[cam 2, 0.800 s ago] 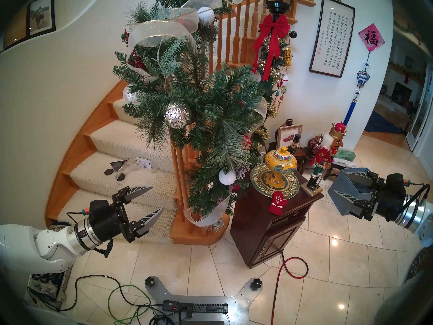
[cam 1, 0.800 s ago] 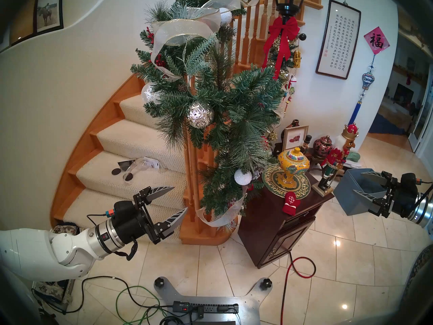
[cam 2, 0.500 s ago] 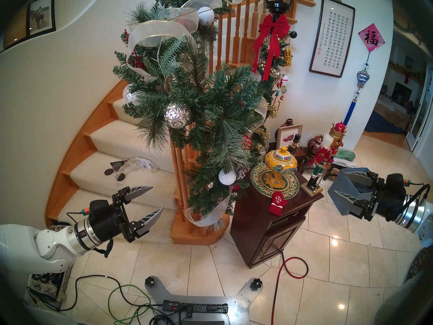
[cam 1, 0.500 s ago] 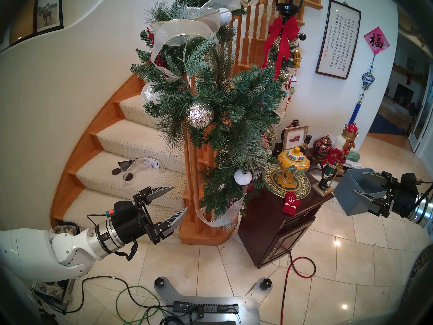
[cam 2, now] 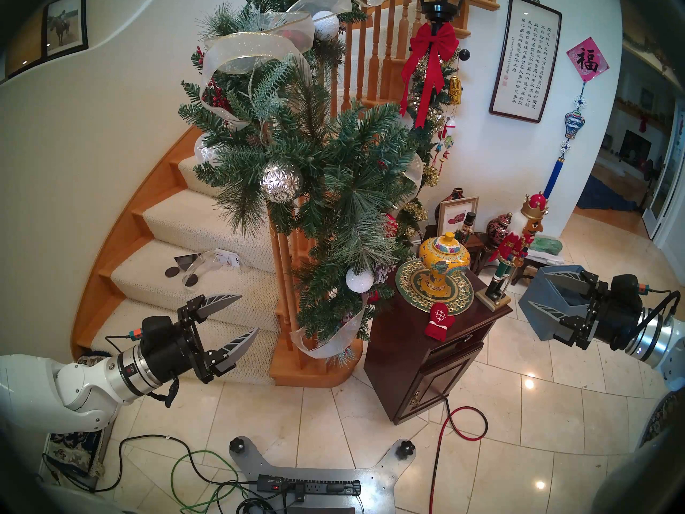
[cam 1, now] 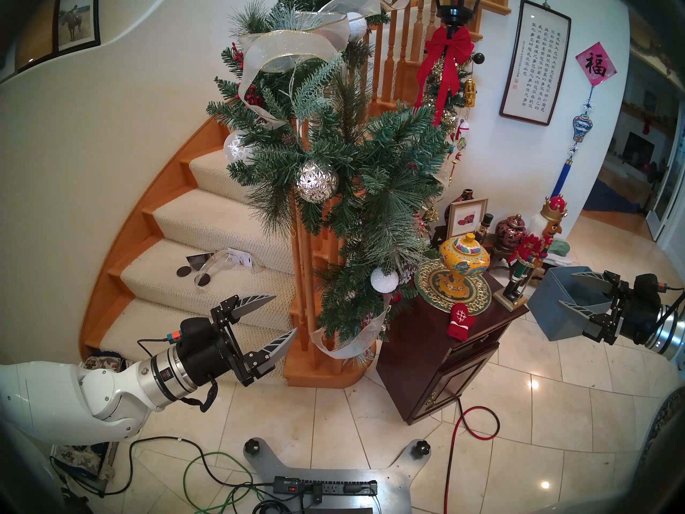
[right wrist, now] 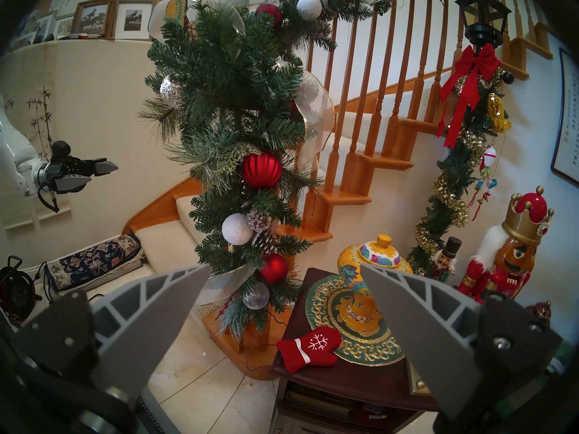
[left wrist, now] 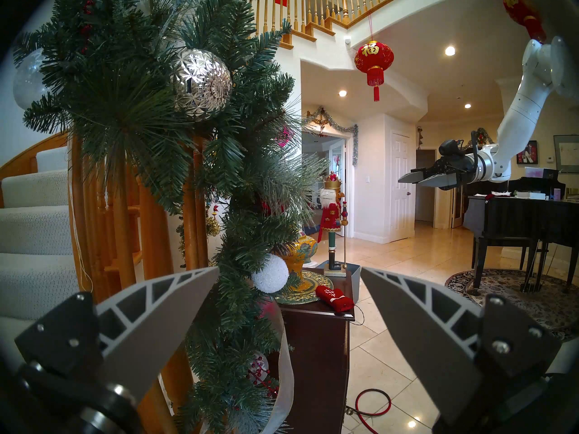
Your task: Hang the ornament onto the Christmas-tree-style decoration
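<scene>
- Head stereo left: red mitten ornament (cam 1: 459,321) lies on the dark desk (cam 1: 426,339) by the garland (cam 1: 352,175); left gripper (cam 1: 286,313) and right gripper (cam 1: 566,290) jaws both apart, empty.
- Left wrist: garland (left wrist: 131,117) hides half the desk.
- Right wrist: mitten's hanging loop barely visible.

head pair: high, looking down and forward at the staircase and garland (cam 1: 356,175), near-identical | left wrist: low, level, close beside the garland (left wrist: 188,161), facing the cabinet (left wrist: 316,345) | right wrist: from the other side, slightly downward | all four share the garland, the cabinet and the mitten (right wrist: 308,345)
</scene>
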You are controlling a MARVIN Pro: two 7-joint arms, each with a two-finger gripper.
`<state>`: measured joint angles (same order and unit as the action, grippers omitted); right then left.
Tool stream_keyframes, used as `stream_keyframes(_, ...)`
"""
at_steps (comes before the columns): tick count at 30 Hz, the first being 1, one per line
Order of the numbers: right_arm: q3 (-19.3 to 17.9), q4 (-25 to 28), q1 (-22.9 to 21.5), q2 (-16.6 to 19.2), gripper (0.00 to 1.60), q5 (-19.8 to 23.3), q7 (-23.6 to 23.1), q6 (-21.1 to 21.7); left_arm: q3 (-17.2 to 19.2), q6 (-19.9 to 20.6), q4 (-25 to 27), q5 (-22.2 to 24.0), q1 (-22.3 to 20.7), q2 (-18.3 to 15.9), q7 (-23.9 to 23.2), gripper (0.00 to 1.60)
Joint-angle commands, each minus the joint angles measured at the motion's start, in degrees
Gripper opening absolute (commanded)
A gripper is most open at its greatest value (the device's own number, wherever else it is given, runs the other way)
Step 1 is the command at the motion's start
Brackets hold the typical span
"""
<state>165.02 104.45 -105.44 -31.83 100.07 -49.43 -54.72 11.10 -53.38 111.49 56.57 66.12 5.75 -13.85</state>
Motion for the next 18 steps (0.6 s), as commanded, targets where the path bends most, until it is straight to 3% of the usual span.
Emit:
stream_keyframes(1,-0.5,-1.4,0.5,0.8,1.6,-0.3,-1.1,1.1,0.1,-0.1,0.0,0.0,-0.1,0.0,-0.1,1.6)
stream_keyframes(18,-1.9,-3.2,4.2,5.0,1.6,-6.5,4.1,4.5,0.1,-0.1,0.0,0.0,-0.1,0.0,-0.1,1.6)
